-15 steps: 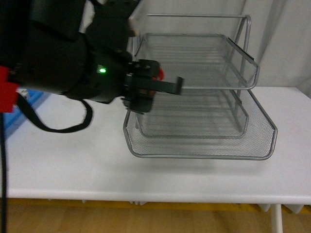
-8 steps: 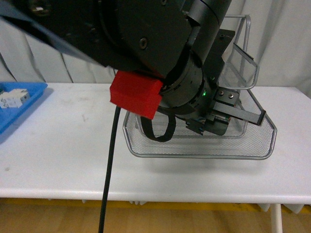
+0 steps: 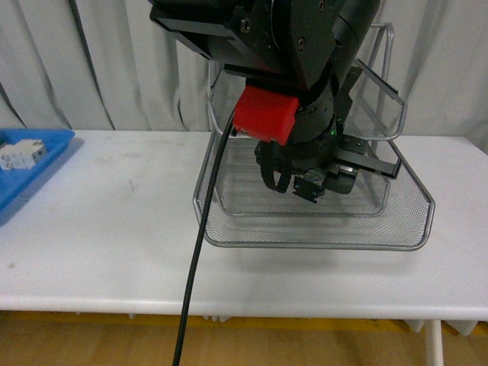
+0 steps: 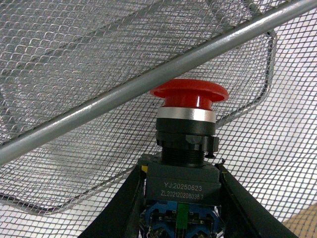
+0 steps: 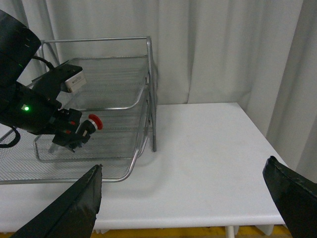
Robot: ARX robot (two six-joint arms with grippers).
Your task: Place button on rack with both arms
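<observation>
The button [image 4: 188, 94], red mushroom cap on a dark body, is held between the fingers [image 4: 130, 201] of my left gripper [image 4: 181, 171], which is shut on its body. It hangs between the tiers of the silver wire-mesh rack [image 4: 148, 79], cap just under a frame tube. In the right wrist view the button [image 5: 94, 121] and left gripper [image 5: 79, 131] are inside the rack [image 5: 131, 166] above the bottom tray. In the front view the left arm covers the rack's [image 3: 415, 210] middle and hides the button's cap. My right gripper [image 5: 183, 198] is open and empty, off to the rack's side.
A flat blue tray [image 3: 34, 164] with white blocks [image 3: 19, 152] lies at the table's far left. A black cable [image 3: 202, 244] hangs from the left arm in front of the rack. A red block [image 3: 265, 114] sits on that arm. Curtains hang behind the white table [image 3: 114, 229].
My left arm has swung from the rack's left side across its front and now reaches into the rack with the button. The blue tray has come into view.
</observation>
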